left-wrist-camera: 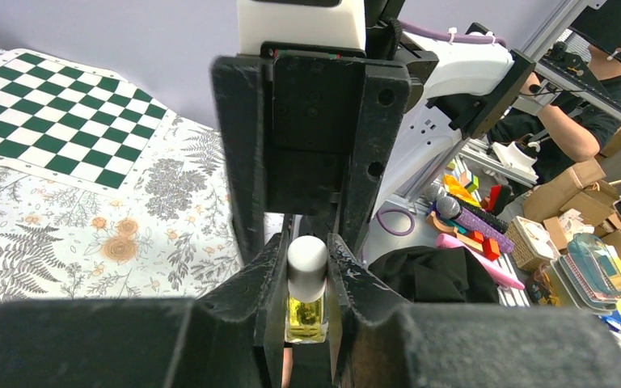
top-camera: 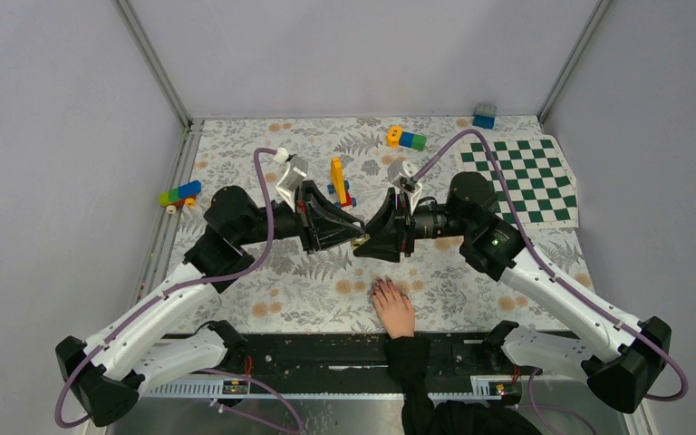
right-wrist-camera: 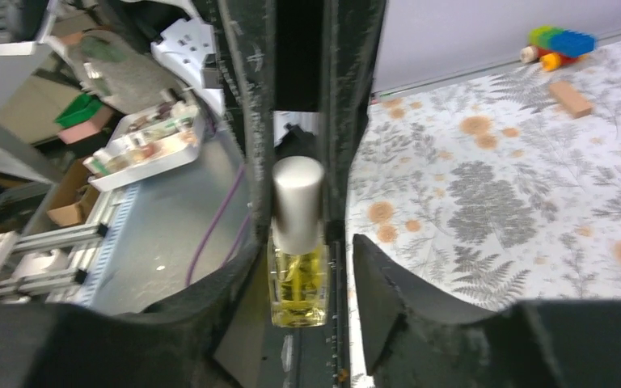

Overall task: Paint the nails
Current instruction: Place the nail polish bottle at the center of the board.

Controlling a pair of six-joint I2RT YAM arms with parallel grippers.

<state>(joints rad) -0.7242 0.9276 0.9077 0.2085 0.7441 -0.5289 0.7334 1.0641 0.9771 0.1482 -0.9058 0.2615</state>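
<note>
My left claw [left-wrist-camera: 307, 279] clamps the light, slippery glass bottle [left-wrist-camera: 307, 319]; whether the right claw [right-wrist-camera: 306, 252] grips, I cannot tell. I'd hold the body and twist the cap [left-wrist-camera: 307, 255]. The nails [top-camera: 382, 288] rest on the worktop [top-camera: 471, 281] nearby.

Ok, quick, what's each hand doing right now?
Left hand: closed on the small yellow bottle.
Right hand: slightly open around that bottle, with a gap at one finger.

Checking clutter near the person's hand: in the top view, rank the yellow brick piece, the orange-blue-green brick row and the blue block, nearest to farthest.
1. yellow brick piece, mid-table, just left beyond the hand.
2. orange-blue-green brick row, farther back.
3. blue block, back right edge.
</note>
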